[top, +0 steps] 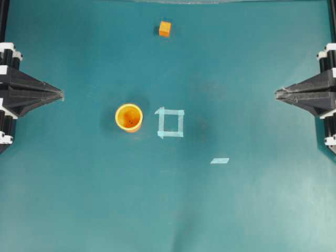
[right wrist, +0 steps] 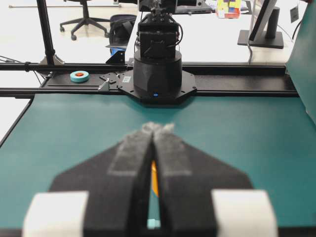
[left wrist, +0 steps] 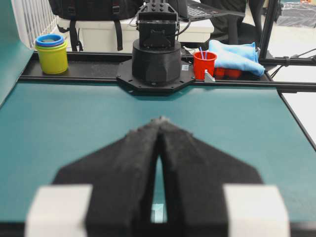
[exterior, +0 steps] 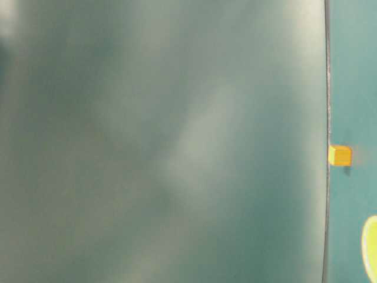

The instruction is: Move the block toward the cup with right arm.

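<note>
The orange block point(top: 165, 29) sits alone near the far edge of the teal table, and it also shows in the table-level view point(exterior: 340, 155). The yellow-orange cup point(top: 129, 117) stands upright left of centre; only its rim point(exterior: 371, 247) shows at table level. My right gripper point(top: 277, 94) rests at the right edge, shut and empty, far from both. In its wrist view the fingertips point(right wrist: 158, 127) meet, and a thin orange sliver point(right wrist: 154, 177) shows through the slit behind them. At the left edge my left gripper point(top: 60, 95) is shut and empty, its tips together point(left wrist: 159, 121).
A pale tape square outline point(top: 170, 122) lies just right of the cup, and a loose tape patch point(top: 220, 160) lies nearer the front. Each wrist view faces the opposite arm's base point(left wrist: 157, 54) point(right wrist: 158, 64). A blurred grey-green surface point(exterior: 165, 141) fills most of the table-level view.
</note>
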